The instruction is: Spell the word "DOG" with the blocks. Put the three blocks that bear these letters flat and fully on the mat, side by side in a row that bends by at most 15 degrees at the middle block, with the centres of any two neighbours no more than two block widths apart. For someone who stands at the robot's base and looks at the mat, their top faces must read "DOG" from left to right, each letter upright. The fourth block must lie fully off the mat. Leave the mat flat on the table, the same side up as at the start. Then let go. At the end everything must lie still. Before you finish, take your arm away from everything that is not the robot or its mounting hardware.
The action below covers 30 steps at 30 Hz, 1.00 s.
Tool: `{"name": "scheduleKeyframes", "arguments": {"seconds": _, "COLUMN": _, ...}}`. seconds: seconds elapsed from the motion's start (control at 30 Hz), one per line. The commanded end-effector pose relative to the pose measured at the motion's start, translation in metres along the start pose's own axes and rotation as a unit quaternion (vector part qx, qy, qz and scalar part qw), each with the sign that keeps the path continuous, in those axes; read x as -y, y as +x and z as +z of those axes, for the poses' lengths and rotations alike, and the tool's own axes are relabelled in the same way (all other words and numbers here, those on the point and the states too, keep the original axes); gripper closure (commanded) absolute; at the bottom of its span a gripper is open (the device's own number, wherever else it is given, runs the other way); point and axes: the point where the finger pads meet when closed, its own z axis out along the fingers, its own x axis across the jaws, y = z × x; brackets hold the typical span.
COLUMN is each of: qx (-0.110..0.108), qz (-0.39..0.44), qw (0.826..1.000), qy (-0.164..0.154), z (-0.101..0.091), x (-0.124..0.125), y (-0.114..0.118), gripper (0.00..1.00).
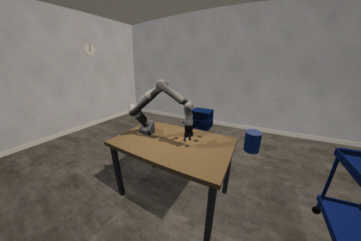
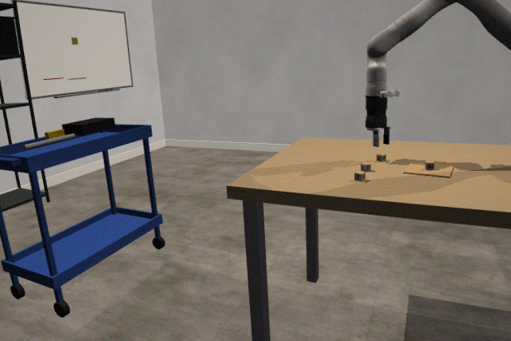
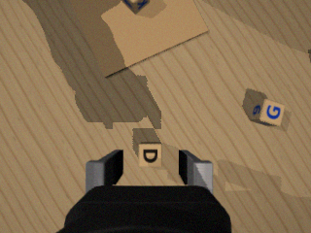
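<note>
My gripper (image 3: 151, 161) (image 2: 381, 140) (image 1: 186, 138) is open and empty. It hangs a short way above the D block (image 3: 149, 155) (image 2: 381, 157), which lies flat on the bare table and shows between my two fingers in the wrist view. The G block (image 3: 269, 113) lies off the mat to the right, turned a little. The tan mat (image 3: 165, 34) (image 2: 443, 172) lies flat beyond the D block. One block (image 3: 138, 5) (image 2: 429, 165) with a blue letter sits on it, cut off by the top edge of the wrist view. One more block lies off the mat.
The wooden table (image 2: 330, 199) (image 1: 180, 162) carries the robot's base (image 1: 146, 128) at its far end. A blue cart (image 2: 78, 143), a blue cylinder (image 1: 252, 140) and a blue crate stack (image 1: 202, 118) stand on the floor away from the table.
</note>
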Motion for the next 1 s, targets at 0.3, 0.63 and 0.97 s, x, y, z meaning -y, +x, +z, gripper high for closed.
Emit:
{"name": "scheduleKeyframes", "arguments": {"seconds": 0.3, "qx": 0.001, "qz": 0.0, "qw": 1.0, "qy": 0.001, "z": 0.015, "x": 0.001, "y": -0.001, "gripper": 0.0}}
{"name": "scheduleKeyframes", "arguments": {"seconds": 0.63, "qx": 0.001, "qz": 0.0, "qw": 1.0, "qy": 0.001, "z": 0.024, "x": 0.001, "y": -0.001, "gripper": 0.0}}
{"name": "scheduleKeyframes", "arguments": {"seconds": 0.97, "qx": 0.001, "qz": 0.0, "qw": 1.0, "qy": 0.001, "z": 0.025, "x": 0.001, "y": -0.001, "gripper": 0.0}}
